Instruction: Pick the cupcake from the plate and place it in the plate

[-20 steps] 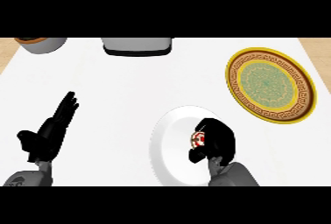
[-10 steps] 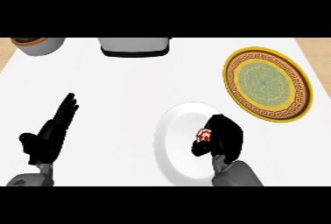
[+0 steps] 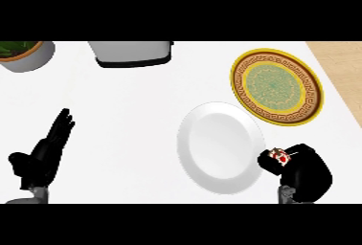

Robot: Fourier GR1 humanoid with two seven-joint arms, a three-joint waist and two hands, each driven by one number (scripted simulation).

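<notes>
I am holding the cupcake (image 3: 279, 156) in my right hand (image 3: 304, 174), low at the right of the view, with my fingers curled round it so that only its pale top with a red spot is showing above my knuckles. It is sitting off the white plate (image 3: 212, 119), just past that plate's right rim, so I am judging that the picking step is done and that I am carrying it across.

My left hand (image 3: 44, 155) is resting open at the lower left, fingers straight and pointing up the counter (image 3: 127, 110), holding nothing and well apart from both plates.

Further up and to the right, the gold patterned plate (image 3: 277, 86) is lying bare, its lower edge just beside the white plate's upper right rim. I am taking it as the place to set the cupcake down. The next move is calling for me to bring my right hand forward and a little left until the cupcake is over the green middle of that plate, lower it upright, and only then uncurl my fingers.

At the far edge a grey appliance (image 3: 133, 52) and a potted plant (image 3: 25, 53) are standing, both well clear of my path.
</notes>
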